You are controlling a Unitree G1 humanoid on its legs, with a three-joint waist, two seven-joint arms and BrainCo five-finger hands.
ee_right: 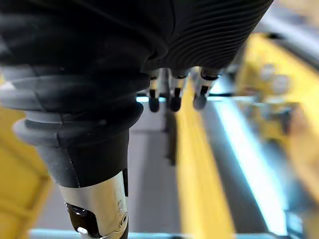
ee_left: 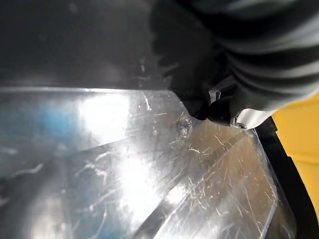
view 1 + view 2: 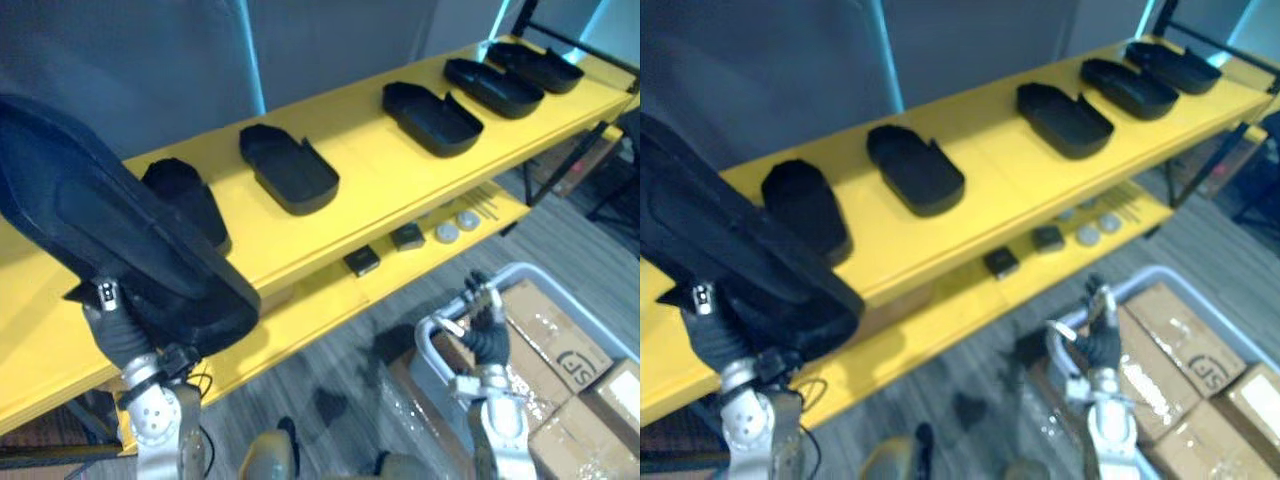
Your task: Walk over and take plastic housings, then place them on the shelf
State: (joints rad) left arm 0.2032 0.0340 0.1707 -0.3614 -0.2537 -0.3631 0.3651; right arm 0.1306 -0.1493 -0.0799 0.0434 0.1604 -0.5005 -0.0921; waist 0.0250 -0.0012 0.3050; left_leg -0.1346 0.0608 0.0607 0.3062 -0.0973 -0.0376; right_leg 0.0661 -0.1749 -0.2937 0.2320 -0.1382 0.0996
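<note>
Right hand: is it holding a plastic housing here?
No, the right hand hangs open and empty near the cardboard boxes.

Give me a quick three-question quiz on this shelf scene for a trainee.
1. How many black housings lie on the yellow top shelf? A three, B five, C eight.
2. True or false: the right hand holds a housing.
3. Fill in: the large housing raised over the shelf's near end is carried by the robot's ___ arm.
Key: 1 B; 2 false, it is open and empty; 3 left, above the left hand.
</note>
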